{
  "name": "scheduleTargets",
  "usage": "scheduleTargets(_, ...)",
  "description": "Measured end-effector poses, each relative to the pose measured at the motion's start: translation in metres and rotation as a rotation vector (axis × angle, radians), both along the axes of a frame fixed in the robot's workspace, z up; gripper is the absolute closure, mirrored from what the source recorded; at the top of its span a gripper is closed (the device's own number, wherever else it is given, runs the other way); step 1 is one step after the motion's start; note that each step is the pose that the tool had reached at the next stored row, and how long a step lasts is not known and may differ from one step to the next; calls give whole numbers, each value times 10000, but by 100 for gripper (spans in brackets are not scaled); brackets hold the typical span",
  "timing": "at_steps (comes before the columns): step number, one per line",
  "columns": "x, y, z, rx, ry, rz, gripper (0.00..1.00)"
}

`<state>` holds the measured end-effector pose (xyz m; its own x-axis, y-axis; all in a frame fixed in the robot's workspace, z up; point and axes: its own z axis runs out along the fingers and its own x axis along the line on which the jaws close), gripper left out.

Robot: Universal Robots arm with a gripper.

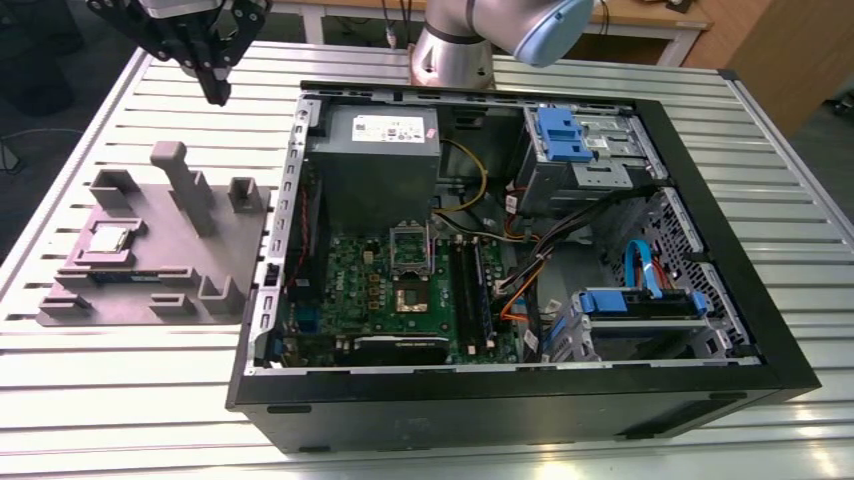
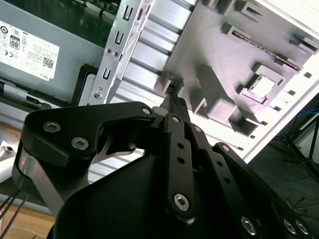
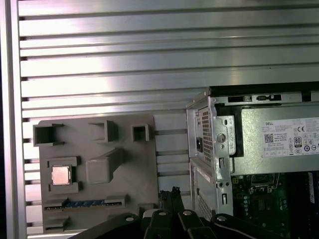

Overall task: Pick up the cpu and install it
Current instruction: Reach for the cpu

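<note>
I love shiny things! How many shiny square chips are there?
1. The chip sits in a pocket of the grey tray, at the exterior view's left of the computer case. More could hide inside the case.

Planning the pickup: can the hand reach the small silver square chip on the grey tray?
Probably yes: the small silver square chip lies uncovered in the grey plastic tray, and the black hand hangs free nearby.

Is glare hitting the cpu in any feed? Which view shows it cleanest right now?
First wrist view: cleanest, the cpu evenly lit, its metal top grey and not blown out, though the table carries bright reflection bands. Second wrist view: cpu top washed out near white by glare. Exterior view: mild sheen on the cpu, bright streaks on the table.
</note>
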<state>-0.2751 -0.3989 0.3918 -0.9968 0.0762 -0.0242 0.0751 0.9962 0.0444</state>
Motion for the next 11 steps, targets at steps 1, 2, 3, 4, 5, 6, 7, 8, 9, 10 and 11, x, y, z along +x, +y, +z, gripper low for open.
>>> scheduleTargets(1, 0, 0, 0, 0, 1, 0, 90)
scheduleTargets(2, -1, 0, 0, 0, 0, 1, 90)
scheduleTargets(3, -3, 0, 0, 0, 0, 0, 90)
scheduleTargets(4, -5, 0, 0, -1, 1, 0, 90)
scheduleTargets(5, -15, 0, 0, 0, 0, 0, 90)
scheduleTargets(6, -24, 0, -1, -1, 0, 0, 90)
scheduleTargets(7, -24, 0, -1, 0, 0, 0, 90)
scheduleTargets(8, -25, 0, -1, -1, 1, 0, 90)
scheduleTargets(9, -26, 0, -1, 0, 1, 0, 90)
scheduleTargets(10, -27, 0, -1, -1, 0, 0, 90)
scheduleTargets(11, -29, 0, -2, 0, 1, 0, 90)
